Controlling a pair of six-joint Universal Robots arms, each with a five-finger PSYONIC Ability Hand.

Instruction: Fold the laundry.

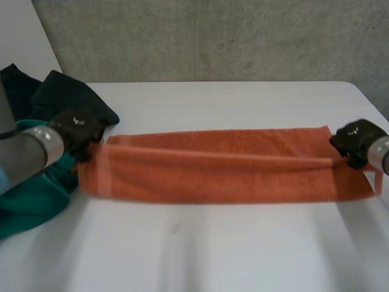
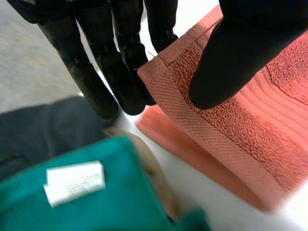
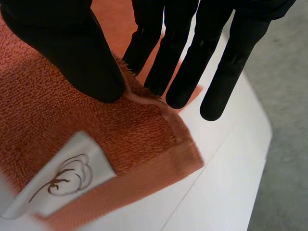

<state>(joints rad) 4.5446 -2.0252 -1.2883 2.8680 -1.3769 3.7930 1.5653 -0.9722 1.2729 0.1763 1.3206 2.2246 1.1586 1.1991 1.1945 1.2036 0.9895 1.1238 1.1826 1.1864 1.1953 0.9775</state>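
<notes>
An orange towel [image 1: 219,165] lies stretched wide across the white table [image 1: 200,249], folded lengthwise. My left hand [image 1: 78,126] pinches its left end: in the left wrist view the thumb [image 2: 231,62] presses on top of the towel's corner [image 2: 211,115] with the fingers [image 2: 113,72] beneath. My right hand [image 1: 355,140] pinches the right end: the thumb [image 3: 77,53] lies on the towel [image 3: 72,125] by its white label [image 3: 60,180], the fingers [image 3: 192,62] behind the edge. Both ends are lifted slightly off the table.
A teal garment [image 1: 36,194] and a dark garment [image 1: 64,94] are heaped at the table's left edge, right beside my left hand; the teal one [image 2: 96,192] carries a white tag. The table's right edge [image 3: 260,159] runs close to my right hand.
</notes>
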